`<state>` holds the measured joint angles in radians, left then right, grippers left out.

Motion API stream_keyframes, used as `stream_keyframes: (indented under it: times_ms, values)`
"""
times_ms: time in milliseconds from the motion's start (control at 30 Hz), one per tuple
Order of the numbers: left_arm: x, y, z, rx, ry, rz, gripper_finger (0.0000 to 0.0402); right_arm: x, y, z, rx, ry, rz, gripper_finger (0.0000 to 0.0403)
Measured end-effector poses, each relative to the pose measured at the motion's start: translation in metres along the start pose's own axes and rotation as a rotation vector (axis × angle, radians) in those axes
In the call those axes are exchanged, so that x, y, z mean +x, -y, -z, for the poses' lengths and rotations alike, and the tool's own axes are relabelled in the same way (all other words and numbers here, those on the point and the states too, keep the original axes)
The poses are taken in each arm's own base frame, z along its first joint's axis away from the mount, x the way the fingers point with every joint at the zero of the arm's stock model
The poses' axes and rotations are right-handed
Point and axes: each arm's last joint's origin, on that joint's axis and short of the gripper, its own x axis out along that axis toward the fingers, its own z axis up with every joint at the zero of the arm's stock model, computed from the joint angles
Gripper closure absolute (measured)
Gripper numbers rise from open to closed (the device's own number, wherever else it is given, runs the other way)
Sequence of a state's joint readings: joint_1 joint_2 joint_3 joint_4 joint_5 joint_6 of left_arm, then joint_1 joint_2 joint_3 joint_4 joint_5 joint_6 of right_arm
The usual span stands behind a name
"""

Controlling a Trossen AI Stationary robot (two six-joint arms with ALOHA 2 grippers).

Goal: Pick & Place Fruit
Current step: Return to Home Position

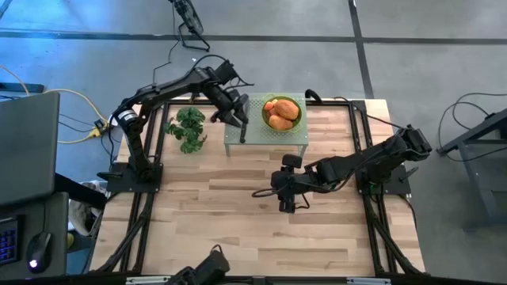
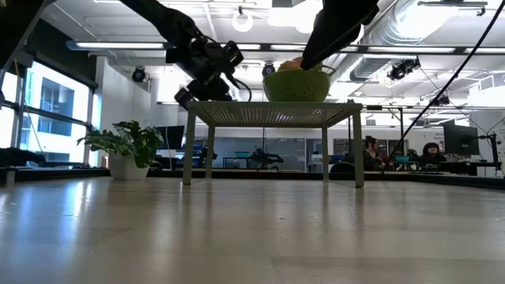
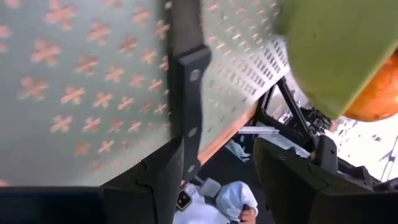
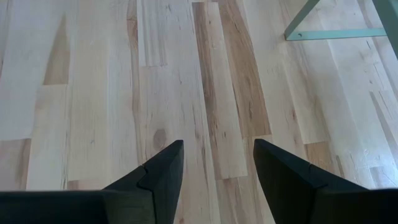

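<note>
now fruit point(image 1: 283, 113) in bowl point(image 1: 264, 112), near left gripper point(image 1: 237, 119)

The left arm point(image 1: 170, 89) and the right arm point(image 1: 360, 162) are both matte black. Each is made of slim straight links joined by thick rounded housings, with a pale ring point(image 1: 124, 118) at one of the left arm's lower joints and thin black cable point(image 1: 212, 60) looping beside the wrists. The left pincer point(image 3: 217, 186) and the right pincer point(image 4: 217, 174) each end in two blocky black fingers point(image 4: 163, 171), broad at the root, with slanted inner faces narrowing to a blunt tip.
</note>
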<state>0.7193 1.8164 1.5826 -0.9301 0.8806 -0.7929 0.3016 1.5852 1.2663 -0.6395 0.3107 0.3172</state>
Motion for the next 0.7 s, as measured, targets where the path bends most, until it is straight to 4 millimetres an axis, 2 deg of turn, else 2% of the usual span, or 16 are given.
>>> stream_keyframes:
  times_ms: [233,700]
  values:
    - [0.000,-0.005,0.004,-0.057,-0.017,-0.056,0.0211,0.000,0.000,0.000,0.000,0.000,0.000,0.0215]
    - [0.010,0.001,0.009,-0.015,-0.008,-0.081,0.0211,0.000,0.000,0.000,0.000,0.000,0.000,0.0215]
